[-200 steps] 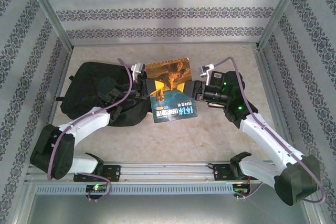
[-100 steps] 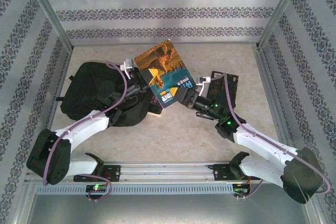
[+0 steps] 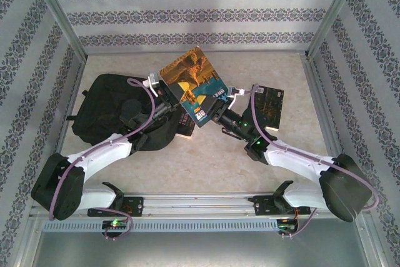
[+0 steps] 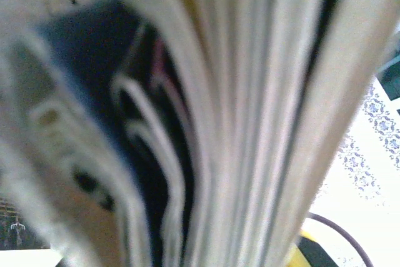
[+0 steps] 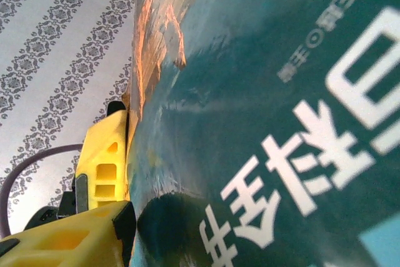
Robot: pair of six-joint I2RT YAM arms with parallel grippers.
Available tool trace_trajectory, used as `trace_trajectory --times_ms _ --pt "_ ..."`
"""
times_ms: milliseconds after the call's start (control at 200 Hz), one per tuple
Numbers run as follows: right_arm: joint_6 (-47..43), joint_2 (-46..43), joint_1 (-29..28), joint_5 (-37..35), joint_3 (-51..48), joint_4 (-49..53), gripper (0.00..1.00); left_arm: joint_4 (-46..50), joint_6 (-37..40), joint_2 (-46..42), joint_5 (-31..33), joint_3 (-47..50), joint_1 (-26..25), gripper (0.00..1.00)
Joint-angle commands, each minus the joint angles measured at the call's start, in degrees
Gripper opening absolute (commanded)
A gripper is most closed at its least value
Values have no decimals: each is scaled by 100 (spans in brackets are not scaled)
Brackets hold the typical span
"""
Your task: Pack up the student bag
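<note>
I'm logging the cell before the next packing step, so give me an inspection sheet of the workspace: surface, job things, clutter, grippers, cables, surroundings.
Surface: beige speckled table, no spills seen.
Job's things: student bag lies slumped at the left; orange-and-teal book is held tilted above the table beside it; dark book lies flat at the right.
Clutter: nothing seen.
Grippers: left gripper shut on the orange-and-teal book's left edge; right gripper at its lower corner, yellow finger against the cover, grip unclear.
Cables: purple cable arcs over the left arm, no snag seen.
Surroundings: patterned wall panels on three sides; metal rail at the near edge.
</note>
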State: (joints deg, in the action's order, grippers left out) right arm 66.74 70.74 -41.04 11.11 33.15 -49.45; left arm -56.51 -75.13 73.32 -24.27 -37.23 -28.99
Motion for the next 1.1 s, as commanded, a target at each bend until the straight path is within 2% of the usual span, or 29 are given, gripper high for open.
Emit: trace_trajectory --times_ms 0,30,110,140,200,315,510,560,655,744,869,1094 --pt "-37 -37 -44 -260 254 -543 5 -88 264 -256 31 64 -203 0" --pt "-81 -51 -44 -295 245 -510 0 -64 284 -271 39 82 -203 0" --pt "-170 -161 -36 -419 172 -426 0 -103 267 -272 72 173 -205 0" --pt "-214 -216 -20 -449 150 -401 5 -129 256 -258 77 197 -203 0" --pt "-295 -330 7 -445 131 -285 22 -130 244 -261 80 223 -197 0" --pt "-404 -581 91 -478 -19 -186 42 43 294 -370 194 245 -143 0" --pt "-367 -849 133 -326 -258 -167 60 254 445 -537 443 270 -81 0" --pt "-334 -885 130 -301 -307 -196 68 255 466 -538 472 269 -80 0" --pt "-293 -976 131 -323 -385 -214 79 309 534 -577 561 269 -81 0" --pt "-329 -1080 121 -328 -438 -167 86 360 569 -631 658 270 -78 0" --pt "-239 -1046 105 -408 -484 -233 83 334 564 -589 676 254 -75 0" --pt "91 -498 87 -395 -317 -777 49 48 429 -422 750 334 -126 0"
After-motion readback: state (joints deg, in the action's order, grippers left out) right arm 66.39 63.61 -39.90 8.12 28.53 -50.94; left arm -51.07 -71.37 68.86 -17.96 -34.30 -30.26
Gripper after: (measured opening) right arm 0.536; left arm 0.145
